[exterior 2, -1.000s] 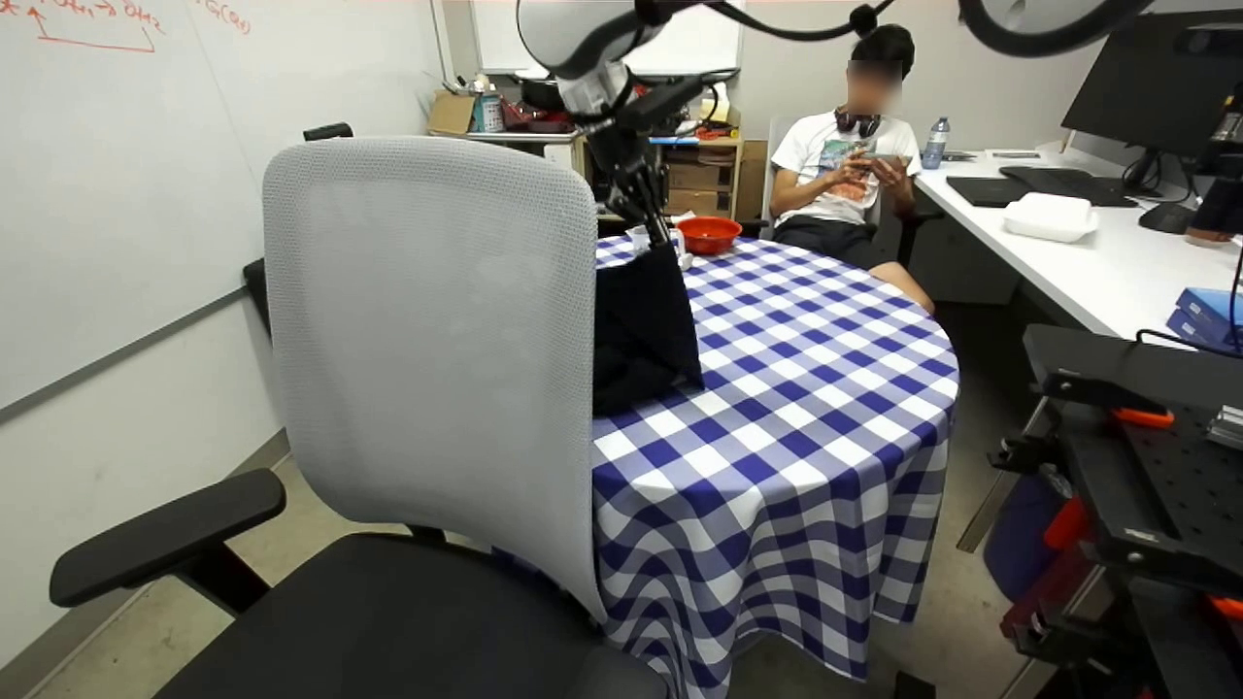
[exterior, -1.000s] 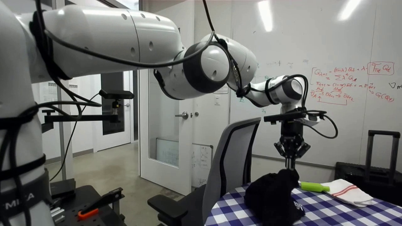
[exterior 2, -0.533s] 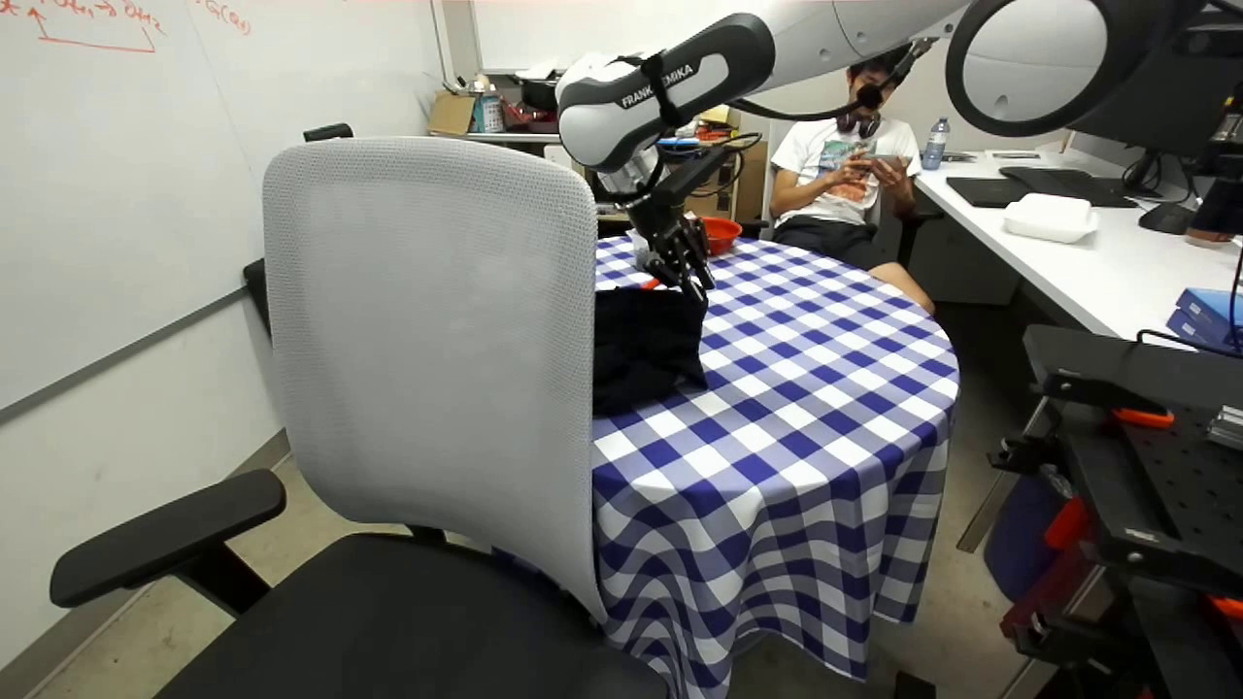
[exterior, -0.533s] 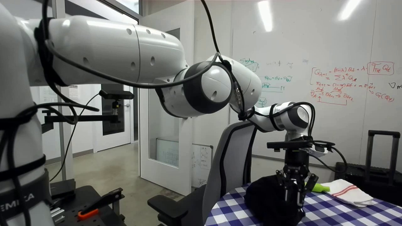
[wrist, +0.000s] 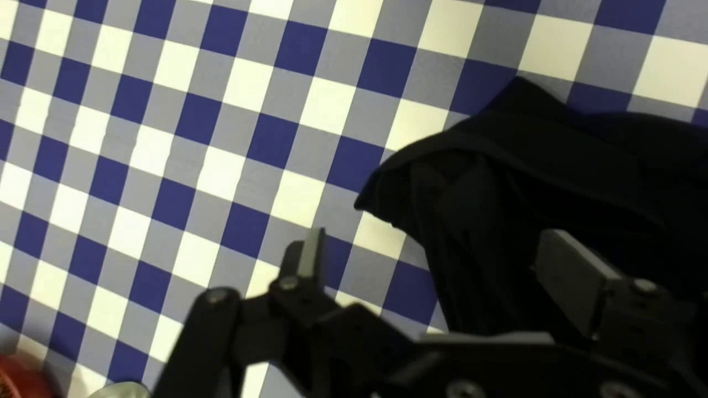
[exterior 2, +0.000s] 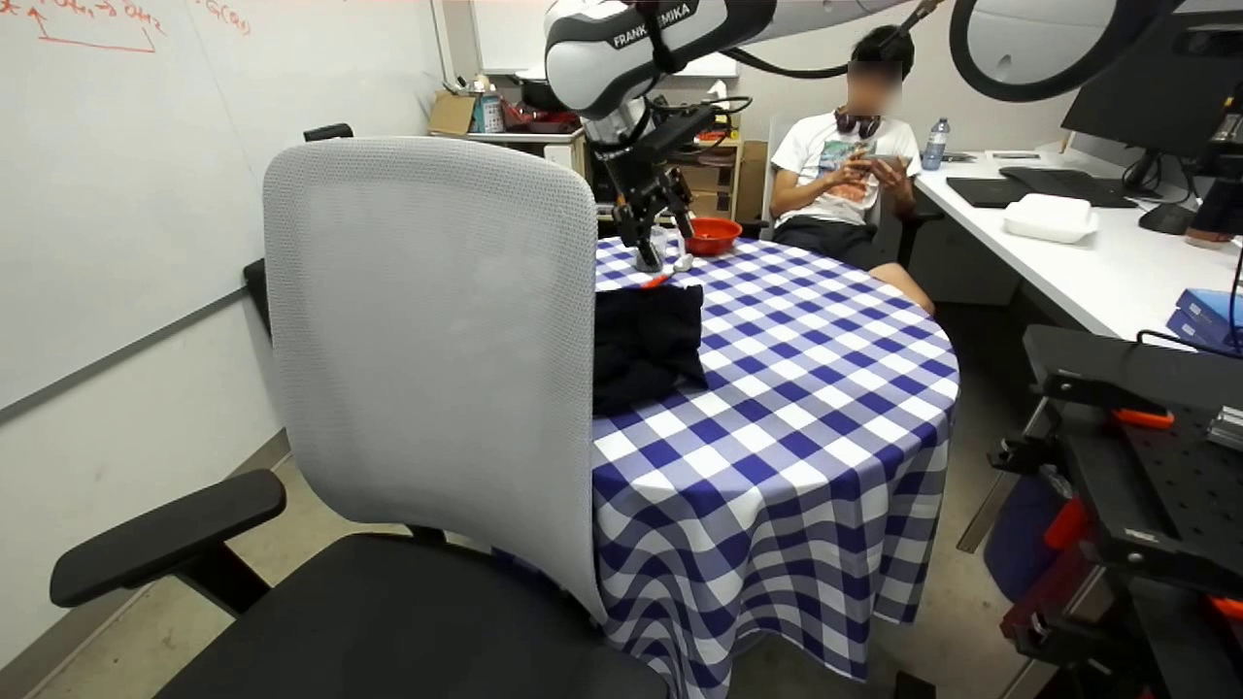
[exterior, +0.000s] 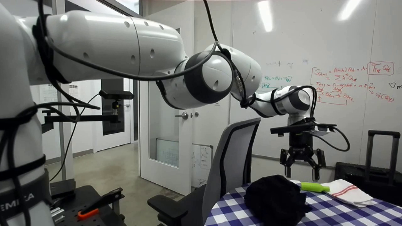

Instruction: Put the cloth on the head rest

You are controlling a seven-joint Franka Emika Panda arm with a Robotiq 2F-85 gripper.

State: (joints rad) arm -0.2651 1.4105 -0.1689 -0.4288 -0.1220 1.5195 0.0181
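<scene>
The black cloth lies crumpled in a heap on the table, beside the chair; part of it is hidden behind the chair's back in an exterior view. The head rest, the backrest's rounded grey top edge, is bare in both exterior views. My gripper hangs open above the table, up and to the side of the heap, with its jaws wide apart and nothing between them. From the wrist view, a folded edge of the cloth shows below the fingers, apart from them.
A green-handled item and a white towel with red stripes lie on the checkered table. Farther back on it stands a red bowl. A seated person is past the table. A black case stands by the whiteboard.
A second ago the gripper was shut on the cloth's raised peak. It then dropped and opened, letting go, and has since risen away. The cloth has slumped lower onto the table.
</scene>
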